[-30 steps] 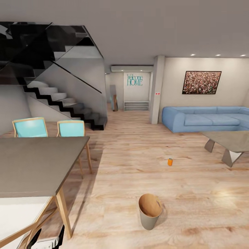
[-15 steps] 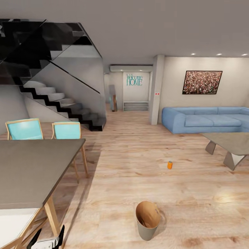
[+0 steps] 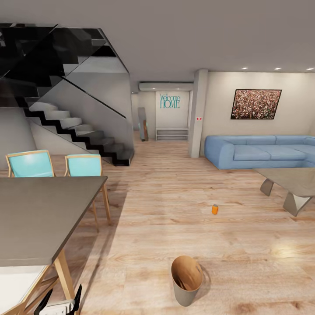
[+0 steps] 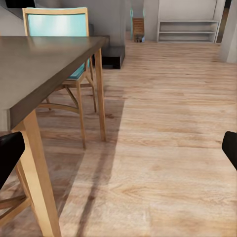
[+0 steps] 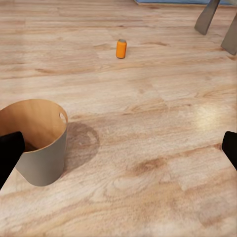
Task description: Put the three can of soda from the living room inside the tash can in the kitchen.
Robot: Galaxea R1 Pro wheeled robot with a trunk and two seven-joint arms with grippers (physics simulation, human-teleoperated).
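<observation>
An orange soda can (image 3: 215,209) stands upright on the wood floor (image 3: 166,218), well apart from the tapered trash can (image 3: 186,280) nearer the robot. The left gripper (image 3: 57,303) hangs low beside the grey tabletop (image 3: 39,214), its dark fingers (image 4: 10,155) spread wide and empty. In the right wrist view, the right gripper (image 5: 118,148) hovers over the floor by the trash can, fingers likewise parted, grasping nothing.

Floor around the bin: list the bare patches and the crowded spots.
Bare wood floor lies between the trash can and the orange can, and on toward the low table. It is crowded by the dining table and chairs.
</observation>
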